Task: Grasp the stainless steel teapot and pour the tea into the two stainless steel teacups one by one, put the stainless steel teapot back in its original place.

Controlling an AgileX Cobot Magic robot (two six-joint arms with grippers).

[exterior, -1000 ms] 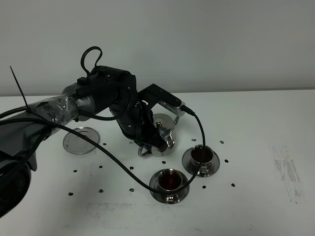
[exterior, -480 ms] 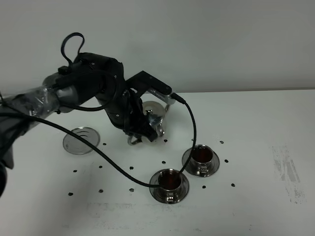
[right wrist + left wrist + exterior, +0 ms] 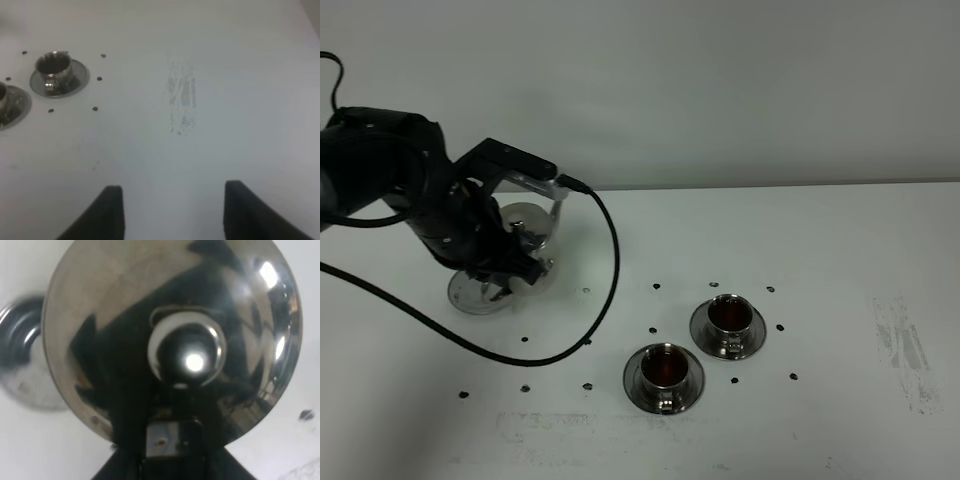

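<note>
Teapot (image 3: 528,238) in left gripper (image 3: 510,272) — beside coaster (image 3: 470,292)

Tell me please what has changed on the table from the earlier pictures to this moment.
The left gripper, still shut on the stainless steel teapot, has carried it left across the table, away from the two stainless steel teacups toward the round steel coaster. It has not been set down yet. Both cups kept their places, with dark tea in them. The right gripper is open and idle.

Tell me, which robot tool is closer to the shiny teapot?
The left tool. It is shut on the teapot, carrying it toward the round coaster. The right tool is far off, over bare table past the teacups.
</note>
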